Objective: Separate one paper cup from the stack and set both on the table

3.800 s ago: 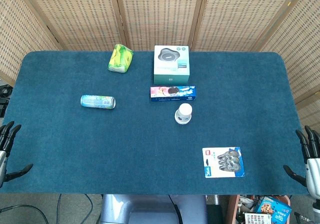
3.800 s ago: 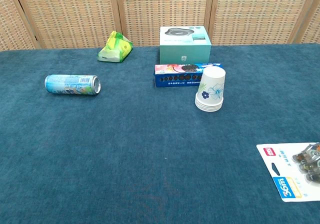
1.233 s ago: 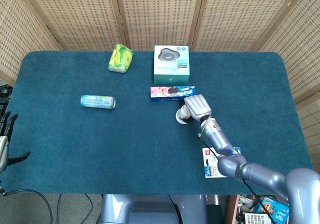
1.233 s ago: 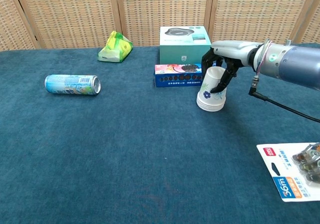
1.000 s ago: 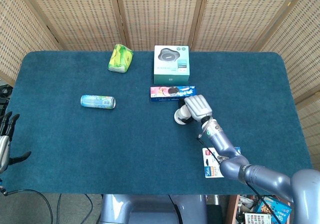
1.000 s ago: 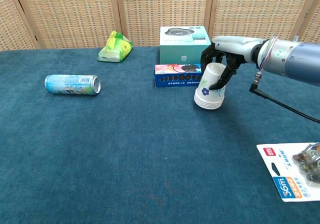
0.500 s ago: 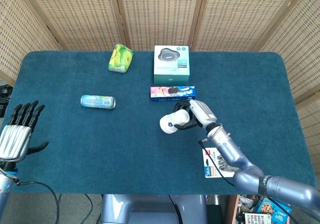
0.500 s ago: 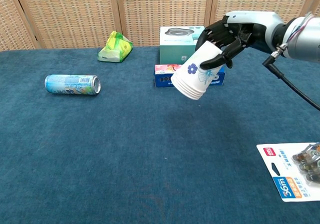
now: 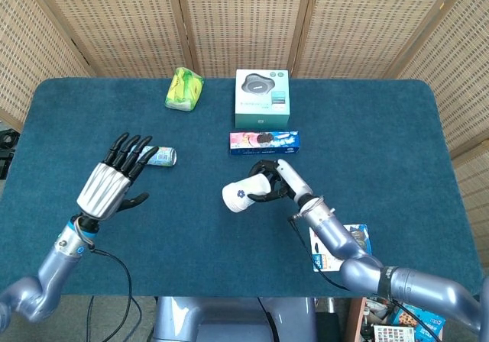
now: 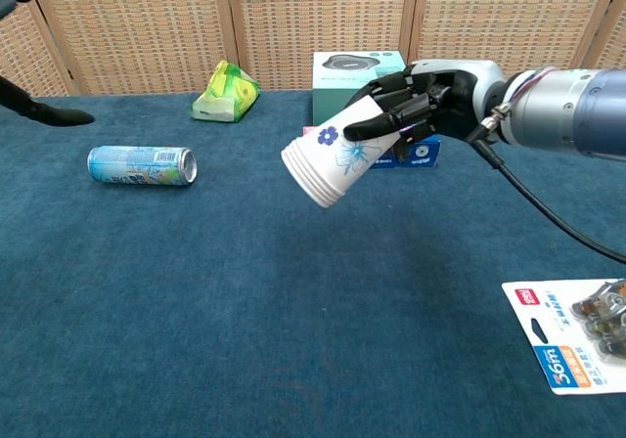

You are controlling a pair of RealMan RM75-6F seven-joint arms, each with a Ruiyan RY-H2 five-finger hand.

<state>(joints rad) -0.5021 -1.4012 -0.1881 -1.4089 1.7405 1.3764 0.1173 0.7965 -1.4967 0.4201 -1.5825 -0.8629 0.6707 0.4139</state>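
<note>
**Stack lifted, nothing separated yet**

My right robot hand (image 10: 416,101) grips the paper cup stack (image 10: 337,159) by its closed end, tilted with the rims pointing toward my left, clear above the worktop (image 10: 293,321). My left robot hand (image 9: 114,178) is raised with fingers spread, holding nothing, well apart from the cups. Pulling one cup off and setting both down remain.

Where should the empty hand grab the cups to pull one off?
Probably the rim end of the cup stack, which tilts down toward the robot's left. The right hand already grips the closed top end, so only the ringed rims stick out free. The left hand is open with fingers spread, so it could come in from the left and pinch the outermost rim.
</note>
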